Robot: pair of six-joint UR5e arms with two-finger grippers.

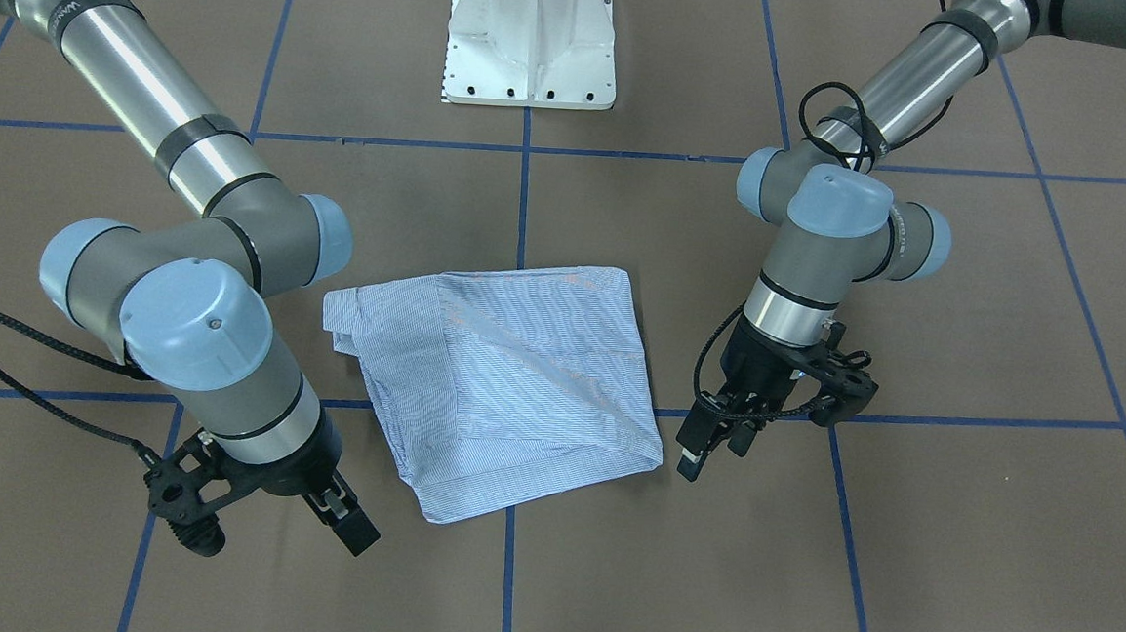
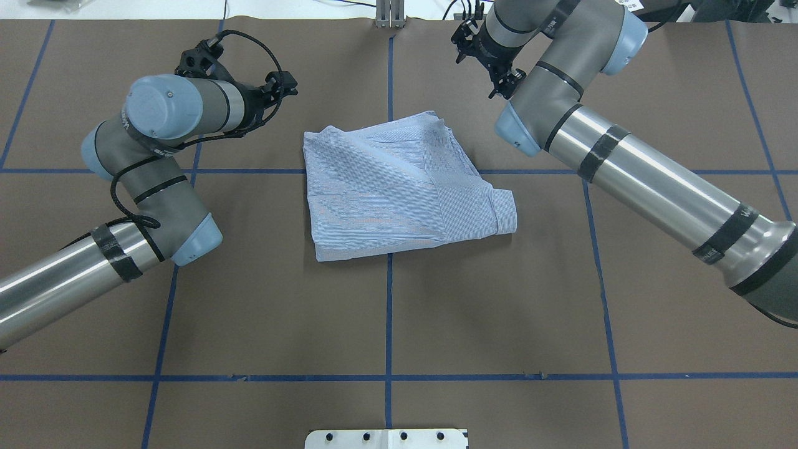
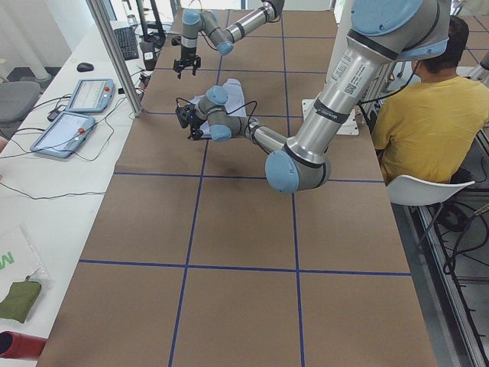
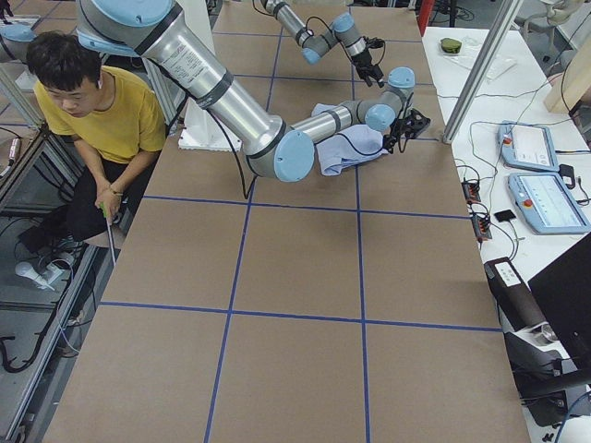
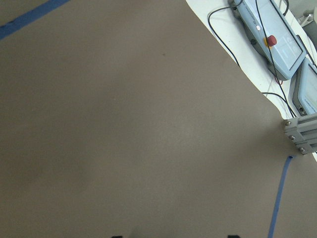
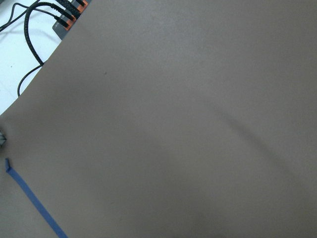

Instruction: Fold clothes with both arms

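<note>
1. Nearest the front-facing camera, the black two-finger right gripper (image 1: 347, 523) hangs low beside the light blue-and-white finely striped shirt (image 1: 520, 382), off its near corner on the robot's right, without touching it. Its jaws are parted.
2. The shirt lies flat on the brown paper-covered table (image 1: 898, 591), folded into a rough, slightly skewed square. It straddles a crossing of the blue tape lines (image 1: 987, 420), and a rumpled edge sticks out on the robot's right.
3. The black two-finger left gripper (image 1: 716, 450) hovers just off the shirt's other side, clear of the cloth. Its jaws are spread and hold nothing.
4. Beyond the shirt stands the white flared pedestal base (image 1: 532, 50), well apart from it.
</note>
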